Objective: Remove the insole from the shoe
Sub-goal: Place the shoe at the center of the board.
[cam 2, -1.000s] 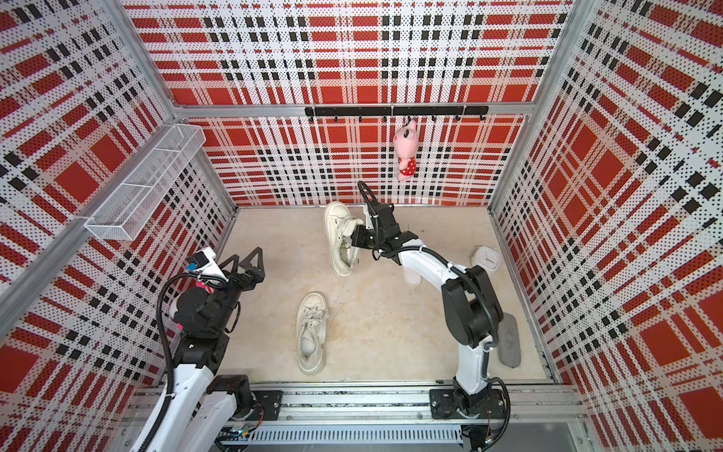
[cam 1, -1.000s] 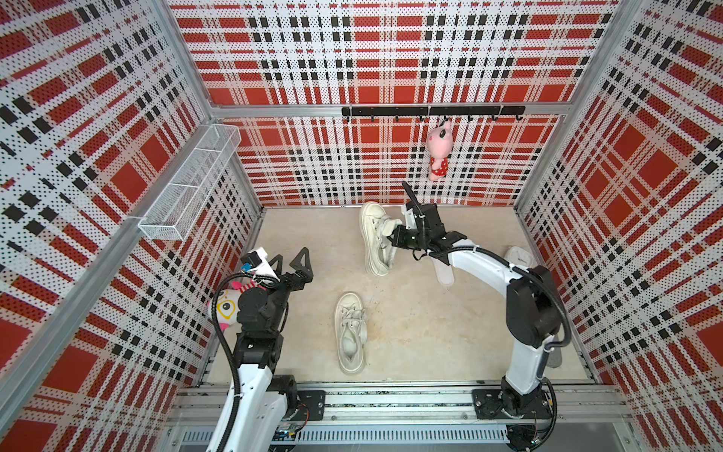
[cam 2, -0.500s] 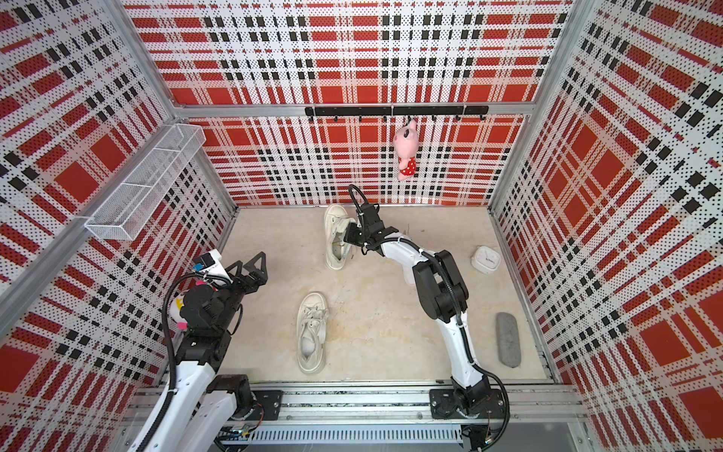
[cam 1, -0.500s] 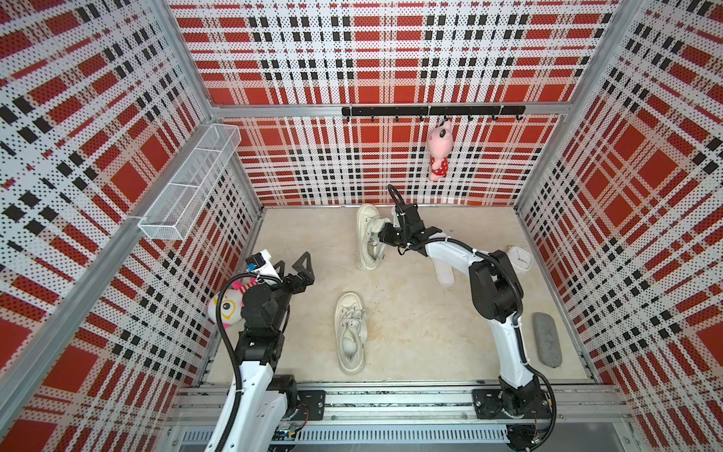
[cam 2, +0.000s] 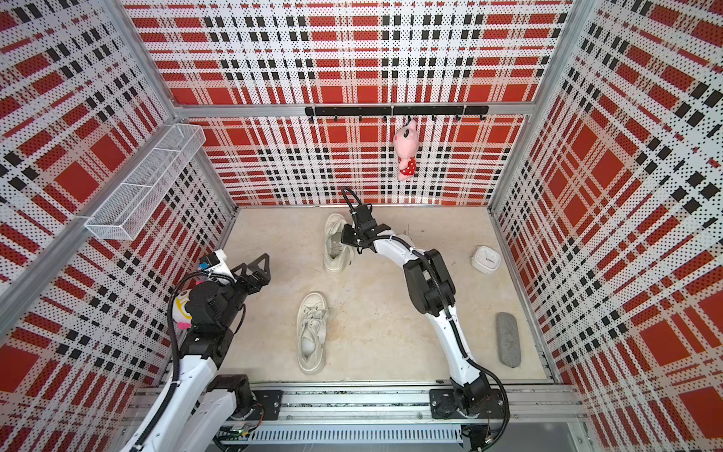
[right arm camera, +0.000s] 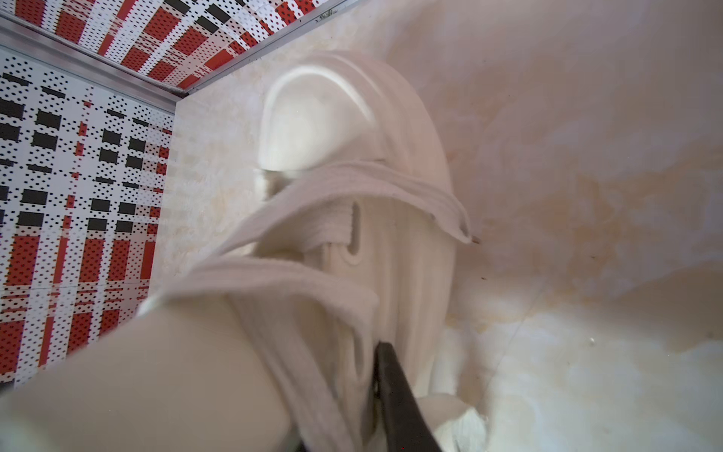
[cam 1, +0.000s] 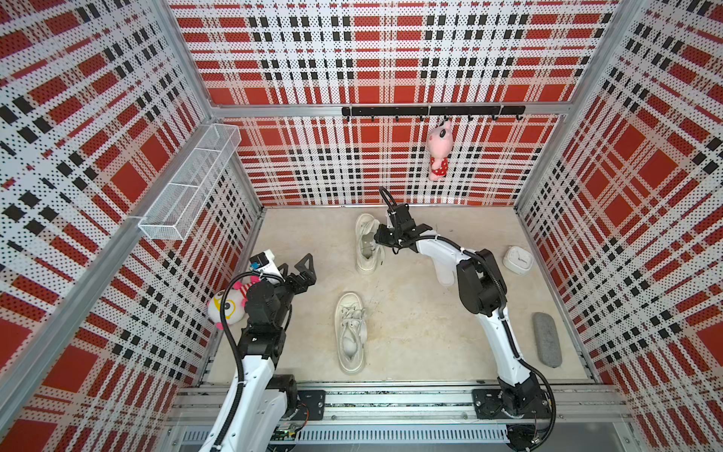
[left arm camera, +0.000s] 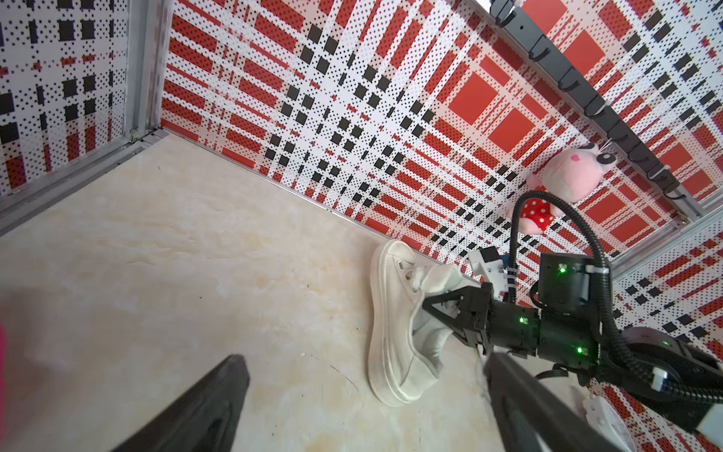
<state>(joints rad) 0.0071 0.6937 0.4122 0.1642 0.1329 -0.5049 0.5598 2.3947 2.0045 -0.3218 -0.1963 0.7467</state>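
Pale shoe [cam 1: 367,244] on the floor near the back wall, its opening right at the right claw [cam 1: 378,237]. The fingertips are in among the tongue and laces. Insole cannot be told apart from the pale lining. Clenched or released: nearly closed, but which way it is moving, if at all, cannot tell, since only one black finger [right arm camera: 399,395] shows in the right wrist view. Second shoe [cam 1: 350,332] lies well apart from that claw, back toward its arm's base. Left claw [cam 1: 296,267] — spread wide, empty, well apart from both shoes.

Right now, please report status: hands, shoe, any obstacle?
Left hand open, idle. Right hand at far shoe opening, nearly closed, any opening or closing unclear. Insole not visible. Nothing in the way.
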